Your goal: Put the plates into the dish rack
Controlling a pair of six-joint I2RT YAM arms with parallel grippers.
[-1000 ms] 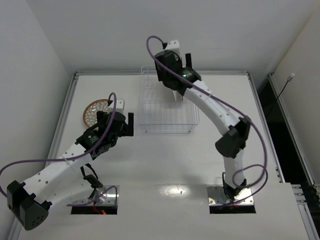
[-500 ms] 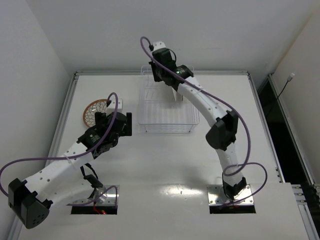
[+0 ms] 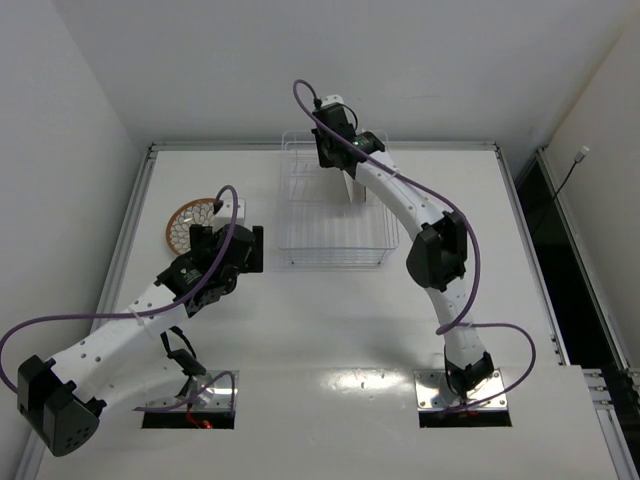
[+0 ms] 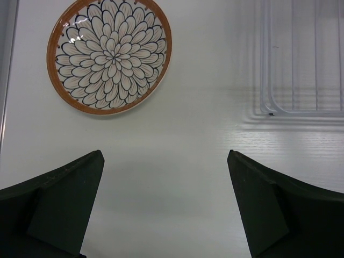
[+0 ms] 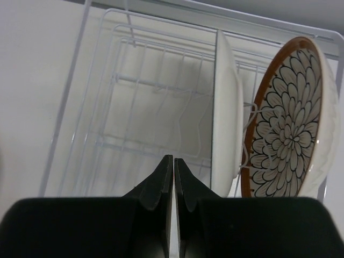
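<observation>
A brown-rimmed plate (image 3: 190, 224) with a white petal pattern lies flat on the table at the left, also seen in the left wrist view (image 4: 109, 55). My left gripper (image 4: 165, 153) is open and empty, near side of that plate and left of the dish rack (image 4: 267, 80). The white wire dish rack (image 3: 283, 215) stands at the back centre. Two plates stand on edge in it: a cream-backed one (image 5: 224, 118) and a brown-rimmed petal one (image 5: 287, 129). My right gripper (image 5: 173, 158) hangs over the rack (image 5: 74, 59), shut on nothing, just left of the cream plate.
A metal rail (image 3: 136, 215) runs along the table's left edge, close to the flat plate. The back wall rises right behind the rack. Purple cables loop off both arms. The rack's left half holds only bare wires.
My right gripper has shut and shifted a little left over the back of the rack, its elbow swinging inward. The left arm has barely moved.
</observation>
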